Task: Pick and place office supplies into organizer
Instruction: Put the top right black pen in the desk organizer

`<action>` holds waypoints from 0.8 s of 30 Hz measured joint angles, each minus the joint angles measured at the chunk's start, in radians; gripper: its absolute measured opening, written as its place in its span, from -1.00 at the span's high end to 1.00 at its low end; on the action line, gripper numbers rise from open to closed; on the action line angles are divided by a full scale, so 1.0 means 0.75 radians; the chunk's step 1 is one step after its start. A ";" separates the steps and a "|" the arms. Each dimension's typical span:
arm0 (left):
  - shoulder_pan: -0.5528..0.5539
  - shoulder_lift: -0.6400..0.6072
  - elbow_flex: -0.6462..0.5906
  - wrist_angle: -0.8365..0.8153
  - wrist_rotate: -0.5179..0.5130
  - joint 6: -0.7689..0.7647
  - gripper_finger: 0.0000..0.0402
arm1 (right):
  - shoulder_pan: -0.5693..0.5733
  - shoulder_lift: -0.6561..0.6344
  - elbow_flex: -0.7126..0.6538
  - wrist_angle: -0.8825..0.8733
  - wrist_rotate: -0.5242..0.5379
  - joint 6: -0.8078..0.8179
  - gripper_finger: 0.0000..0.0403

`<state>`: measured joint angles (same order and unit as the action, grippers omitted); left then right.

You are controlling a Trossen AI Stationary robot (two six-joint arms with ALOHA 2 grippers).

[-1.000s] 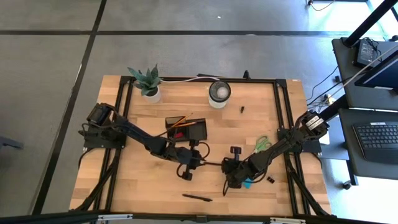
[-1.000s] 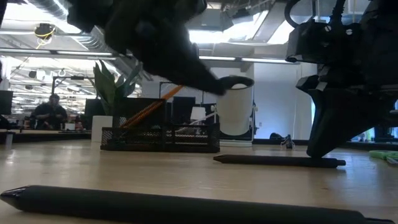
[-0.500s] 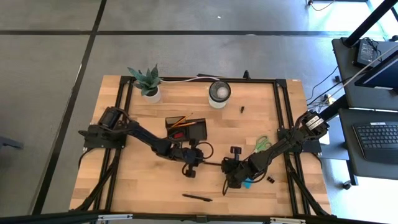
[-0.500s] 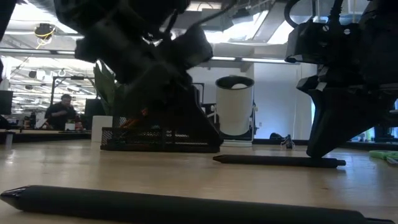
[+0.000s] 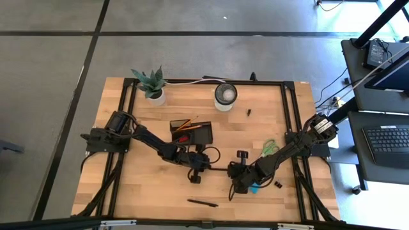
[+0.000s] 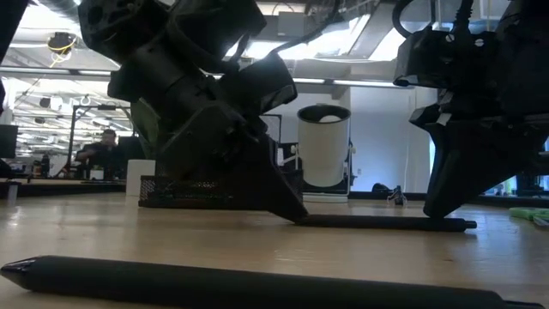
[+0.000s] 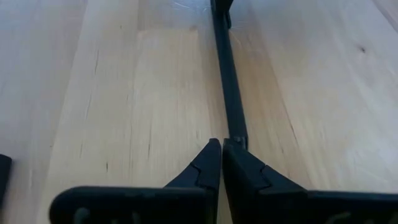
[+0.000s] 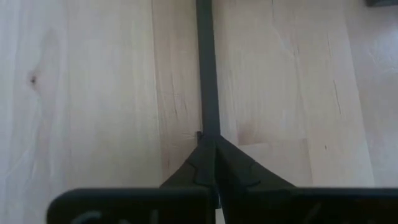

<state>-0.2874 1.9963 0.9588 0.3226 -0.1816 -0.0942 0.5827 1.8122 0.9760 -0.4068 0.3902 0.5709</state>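
1. The left gripper [image 7: 222, 149] is down on the table [image 5: 147, 185], its fingers pinched together on one end of a black pen [image 7: 227, 81].
2. The right gripper [image 8: 211, 146] is clamped shut on the same pen's other end.
3. Just beyond the left gripper stands the organizer [image 5: 192, 132], holding orange pencils [image 5: 182, 126].
4. Beside the right gripper lie a blue sticky-note pad [image 5: 255, 188] and green-handled scissors [image 5: 269, 147].
5. A second pen [image 5: 202, 203] lies nearer the table's front edge.
6. Farther off stand a black-rimmed white cup [image 5: 225, 94] and a potted plant [image 5: 152, 84].
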 joint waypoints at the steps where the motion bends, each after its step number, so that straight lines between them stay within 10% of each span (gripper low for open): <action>1: 0.001 -0.003 0.000 -0.002 0.000 0.000 0.94 | 0.000 0.000 0.000 0.000 0.000 0.000 0.95; 24: 0.026 -0.005 0.004 0.031 0.096 -0.080 0.39 | 0.001 0.001 0.000 0.000 -0.001 0.002 0.95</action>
<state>-0.2683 1.9923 0.9615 0.3456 -0.1097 -0.1540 0.5831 1.8130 0.9760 -0.4068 0.3893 0.5722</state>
